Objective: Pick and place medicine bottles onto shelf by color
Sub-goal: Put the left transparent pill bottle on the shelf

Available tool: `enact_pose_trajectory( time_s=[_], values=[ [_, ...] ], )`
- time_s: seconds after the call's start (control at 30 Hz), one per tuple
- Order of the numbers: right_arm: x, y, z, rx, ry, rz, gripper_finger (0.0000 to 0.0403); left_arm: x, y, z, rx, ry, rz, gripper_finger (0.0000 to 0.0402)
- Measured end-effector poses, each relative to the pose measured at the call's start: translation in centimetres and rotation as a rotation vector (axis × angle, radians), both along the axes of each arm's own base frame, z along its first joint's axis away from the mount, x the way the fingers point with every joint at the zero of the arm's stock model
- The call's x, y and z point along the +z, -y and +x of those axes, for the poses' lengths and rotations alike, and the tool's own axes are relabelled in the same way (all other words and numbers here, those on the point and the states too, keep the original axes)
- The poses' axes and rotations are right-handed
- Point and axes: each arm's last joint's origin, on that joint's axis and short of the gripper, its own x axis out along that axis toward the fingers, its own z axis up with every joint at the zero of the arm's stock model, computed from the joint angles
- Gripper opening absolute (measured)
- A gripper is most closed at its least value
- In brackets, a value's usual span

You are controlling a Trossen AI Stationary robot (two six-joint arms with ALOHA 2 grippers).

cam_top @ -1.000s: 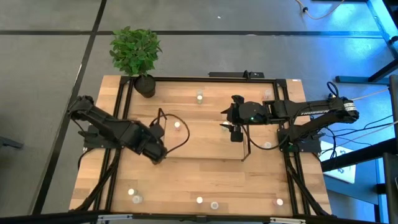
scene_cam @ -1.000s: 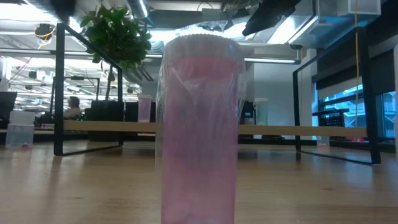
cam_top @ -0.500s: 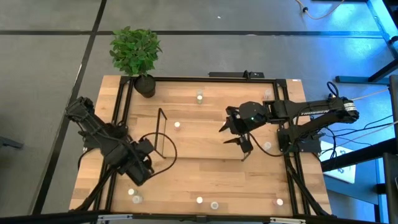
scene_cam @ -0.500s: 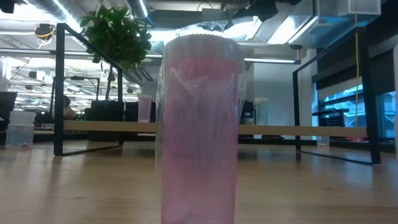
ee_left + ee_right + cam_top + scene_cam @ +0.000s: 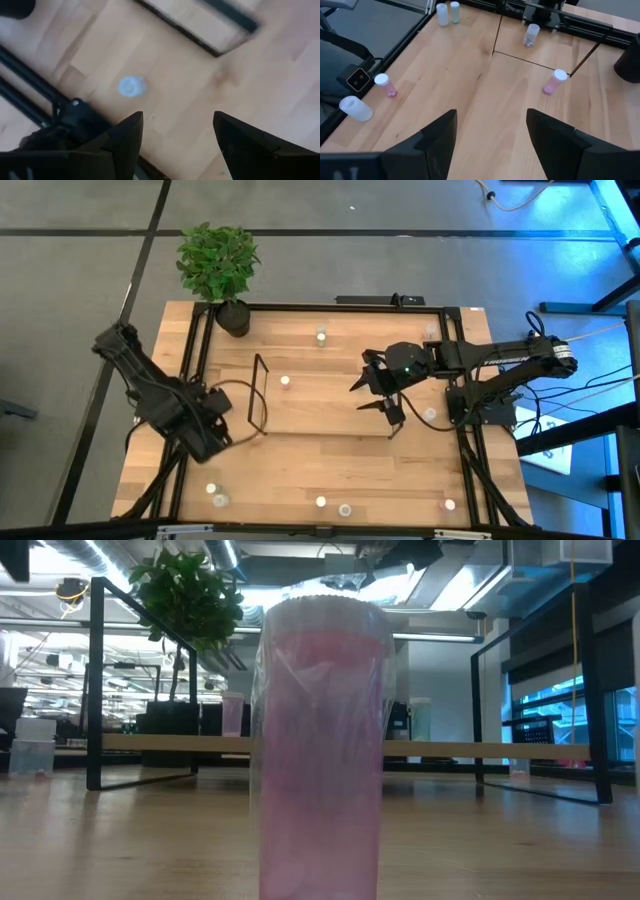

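Small pale medicine bottles stand scattered upright on the wooden table (image 5: pixel 330 465). One pink bottle (image 5: pixel 320 740) fills the low view. The shelf (image 5: pixel 325 395), thin black rods on a board, sits mid-table. My left gripper (image 5: pixel 208 440) hovers open above the table's near left part; a whitish bottle (image 5: pixel 131 86) stands on the wood beyond its fingers. My right gripper (image 5: pixel 372 388) hangs open over the shelf's right part, slanting down. Past it are two pink bottles (image 5: pixel 553 82) (image 5: pixel 385 85), a clear one (image 5: pixel 356 109) and a grey one (image 5: pixel 531 34). Neither gripper has anything between its fingers.
A potted plant (image 5: pixel 220 265) stands at the far left corner. The larger black frame (image 5: pixel 195 340) runs around the table, its rods near my left gripper (image 5: pixel 30 85). More bottles stand along the near edge (image 5: pixel 320 502) and far edge (image 5: pixel 321 335).
My left gripper has swung from the middle of the table toward the table's left edge, away from the shelf, and has stayed open. My right gripper has shifted a little toward the near side over the shelf and has turned and tipped at the wrist. No bottle has moved.
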Motion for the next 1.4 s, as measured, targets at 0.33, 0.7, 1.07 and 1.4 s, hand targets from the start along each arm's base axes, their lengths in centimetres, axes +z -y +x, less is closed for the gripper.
enact_pose_trajectory(
  time_s=[0.33,0.7,1.07,1.4],
  values=[
    [0.0,0.0,0.0,0.0,-0.001,-0.001,0.0242,-2.6,-2.5,-2.3,-0.11,0.097,-0.058,0.0235],
    [0.0,0.0,0.0,0.002,-0.001,-0.003,0.0242,-5.3,-2.5,-2.0,-0.22,0.042,0.023,0.0235],
    [0.0,0.0,0.0,0.002,-0.003,-0.003,0.0242,-8.1,-4.3,-0.9,-0.015,0.014,-0.003,0.0235],
    [-0.1,0.0,-0.1,0.002,-0.012,-0.004,0.0242,-9.2,-6.5,-0.4,0.232,-0.03,-0.049,0.0235]
  ],
)
